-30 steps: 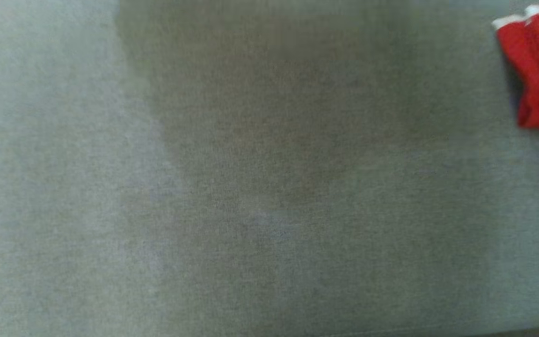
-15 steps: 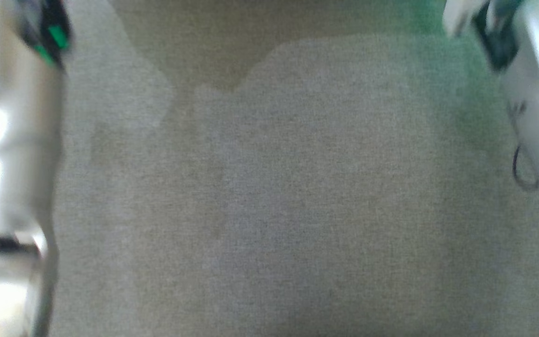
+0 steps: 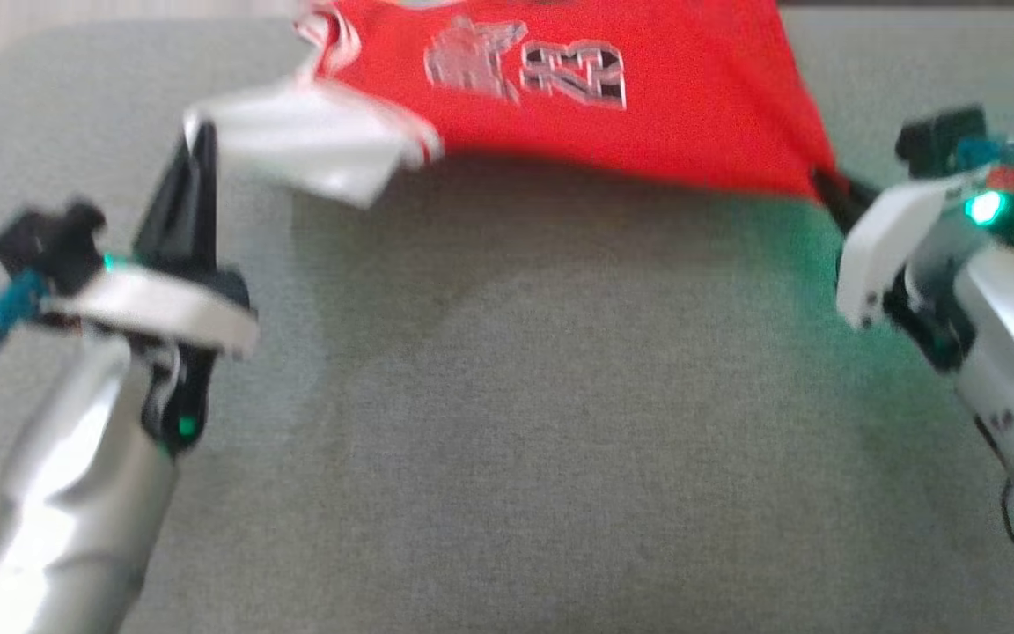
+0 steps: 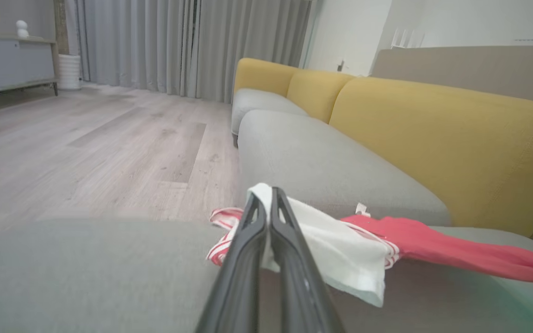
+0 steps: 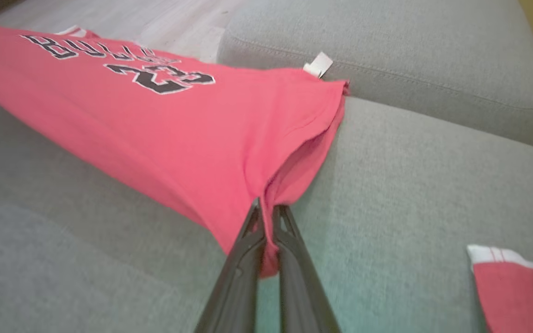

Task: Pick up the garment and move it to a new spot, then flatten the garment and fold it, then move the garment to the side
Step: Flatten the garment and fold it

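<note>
Head view – garment: a red garment (image 3: 613,114) printed with the number 23 (image 3: 573,75) is stretched across the far part of the grey seat cushion (image 3: 507,423). Its near edge is raised above the cushion and throws a shadow on it.
Head view – left gripper: the left gripper (image 3: 201,141) stands over the cushion's left part, fingers pressed together on the garment's white sleeve (image 3: 313,141).
Head view – right gripper: the right gripper (image 3: 828,187) is over the cushion's right part, closed on the garment's red corner.

Left wrist view – grip: both dark fingers meet with a fold of the white sleeve pinched between the tips.
Left wrist view – garment: the red cloth runs away in a taut band just above the seat cushion; whether it touches cannot be told.
Left wrist view – surroundings: a yellow backrest (image 4: 433,138) rises behind the seat cushion, with a wooden floor (image 4: 86,152) and grey curtains (image 4: 178,46) beyond its front.

Right wrist view – grip: the fingers are clamped on a bunched red corner, and the cloth fans out from there over the seat cushion.
Right wrist view – tag: a white tag (image 5: 319,64) sticks up at the garment's far corner, near the cushion's seam.
Right wrist view – other cloth: a second red-and-white cloth (image 5: 511,286) lies on the seat cushion, apart from the garment.
</note>
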